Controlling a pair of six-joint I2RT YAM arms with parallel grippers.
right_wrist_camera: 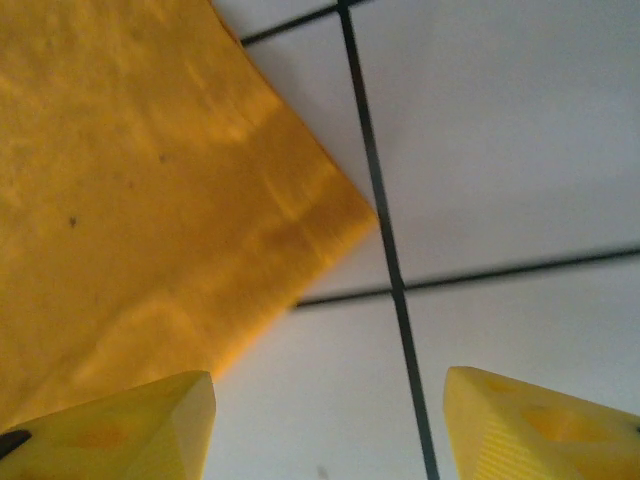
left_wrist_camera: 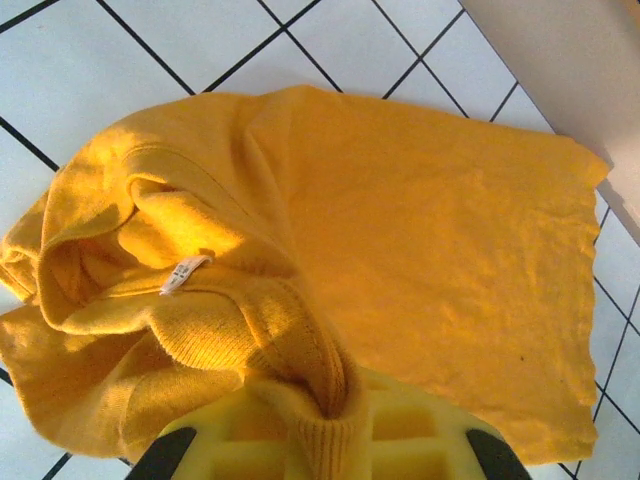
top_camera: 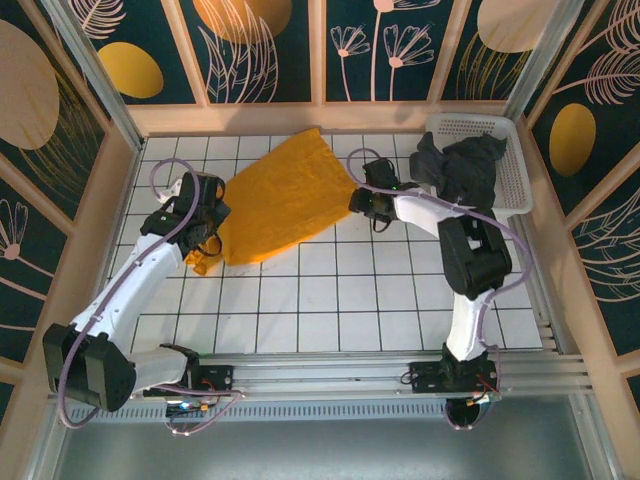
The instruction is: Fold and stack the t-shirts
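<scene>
Orange-yellow t-shirt lies on the white tiled tabletop, spread on a slant from near-left to the far middle. It is mostly flat, with the near-left end bunched up. Left pincer sits at that bunched end; from above the wrist covers its tips, so the grip is hard to read there. The left wrist view settles it: left pincer is clamped tight on a ribbed roll of the orange-yellow t-shirt, collar or cuff, can't tell which. Its yellow fingers are cut off by the bottom edge of the frame. A small white label shows in the crumpled neck area, print too small to read. Right pincer is at the shirt's right edge, low over the tabletop. In the right wrist view the right pincer stands wide with nothing between its fingers, just bare tile and a dark grout line in the gap. A hemmed corner of the orange-yellow t-shirt lies just left of that gap. One fingertip overlaps the cloth edge in the picture; touching or not, can't tell. Charcoal t-shirt is heaped in the white lattice basket at the far right, spilling over its left rim, folds lost in the dark cloth, apart from the orange one.
</scene>
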